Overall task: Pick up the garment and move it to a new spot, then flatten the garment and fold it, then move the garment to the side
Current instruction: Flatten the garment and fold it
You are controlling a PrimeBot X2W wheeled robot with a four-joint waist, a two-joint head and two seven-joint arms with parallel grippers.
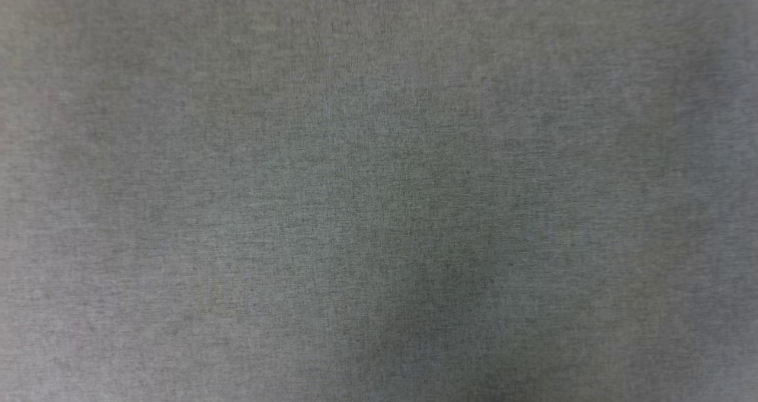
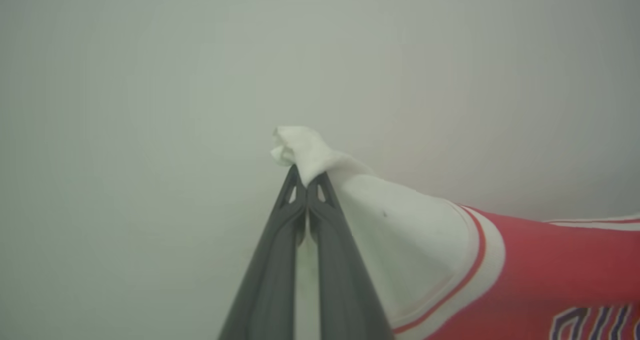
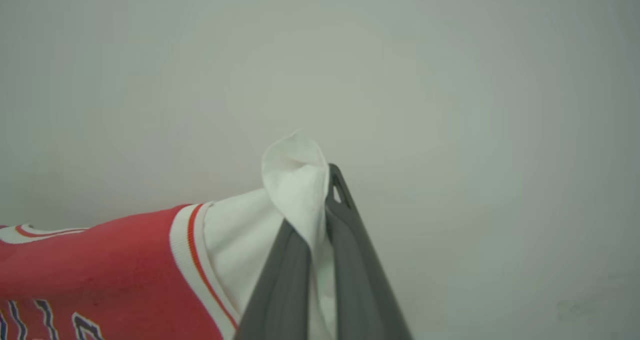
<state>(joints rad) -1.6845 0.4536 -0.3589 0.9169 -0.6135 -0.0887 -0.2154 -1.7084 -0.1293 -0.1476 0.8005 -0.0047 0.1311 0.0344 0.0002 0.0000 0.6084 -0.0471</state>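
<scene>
Gripper fingers (image 2: 270,270) dk grey, tapered.

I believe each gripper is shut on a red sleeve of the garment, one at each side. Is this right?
Not quite: the sleeves are white, not red. The left gripper is shut on one white sleeve, as the left wrist view shows, and the right gripper on the other sleeve, as the right wrist view shows. The garment is red only in its body.
</scene>
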